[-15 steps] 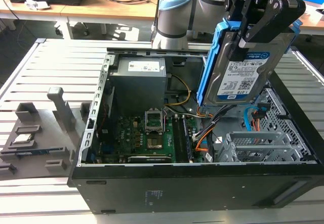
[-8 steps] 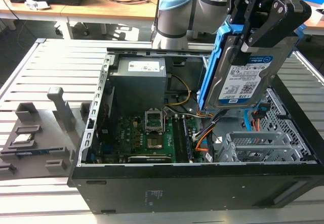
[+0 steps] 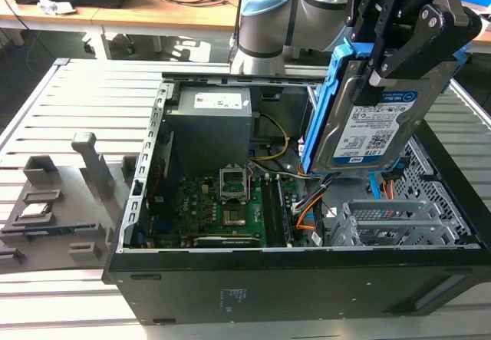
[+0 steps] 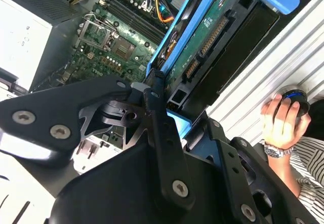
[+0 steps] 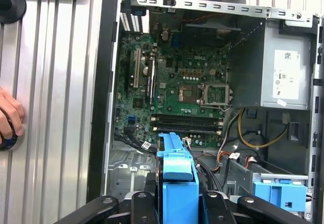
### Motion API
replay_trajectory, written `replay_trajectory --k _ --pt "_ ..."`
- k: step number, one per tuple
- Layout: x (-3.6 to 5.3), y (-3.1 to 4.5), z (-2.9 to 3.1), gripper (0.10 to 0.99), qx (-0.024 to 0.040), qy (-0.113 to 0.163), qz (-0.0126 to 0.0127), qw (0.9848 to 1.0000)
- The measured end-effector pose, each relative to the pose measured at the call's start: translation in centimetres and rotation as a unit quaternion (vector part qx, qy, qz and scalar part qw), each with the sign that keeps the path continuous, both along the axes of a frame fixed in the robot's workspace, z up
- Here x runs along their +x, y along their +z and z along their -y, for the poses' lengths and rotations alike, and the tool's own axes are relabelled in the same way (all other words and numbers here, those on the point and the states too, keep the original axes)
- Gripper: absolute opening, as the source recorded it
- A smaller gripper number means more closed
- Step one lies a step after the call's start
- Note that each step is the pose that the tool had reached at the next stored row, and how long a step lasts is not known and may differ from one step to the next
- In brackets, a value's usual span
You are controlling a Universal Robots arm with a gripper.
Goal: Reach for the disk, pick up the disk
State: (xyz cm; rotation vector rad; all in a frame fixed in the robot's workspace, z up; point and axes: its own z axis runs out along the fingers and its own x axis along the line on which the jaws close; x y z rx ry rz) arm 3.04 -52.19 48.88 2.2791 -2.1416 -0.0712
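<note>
Black case wall of the open computer tower sits nearest in the exterior view, matte sheet metal on a slatted grey desk.

Left to right in the exterior view:
- Grey moulded fixture tray, ribbed plastic, on the desk left of the tower.
- Green motherboard on the case floor, boxy grey power supply at the far side.
- Perforated metal drive cage, near right.
- Disk, lifted clear above the cage, tilted, label toward camera. Hand is clamped on its upper end across its flat faces.

Handling, my judgement: rigid metal body, fairly heavy, smooth faces likely slippery; shock-sensitive. Grip the rails or edges, not the circuit side.

A person's hand rests on the desk beside the tower in the second wrist view.
</note>
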Motion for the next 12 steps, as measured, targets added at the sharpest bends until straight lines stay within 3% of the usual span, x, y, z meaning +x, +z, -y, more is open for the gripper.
replay_trajectory --k 12 --pt "0.0 -0.01 1.73 0.365 0.0 0.0 0.0 1.0"
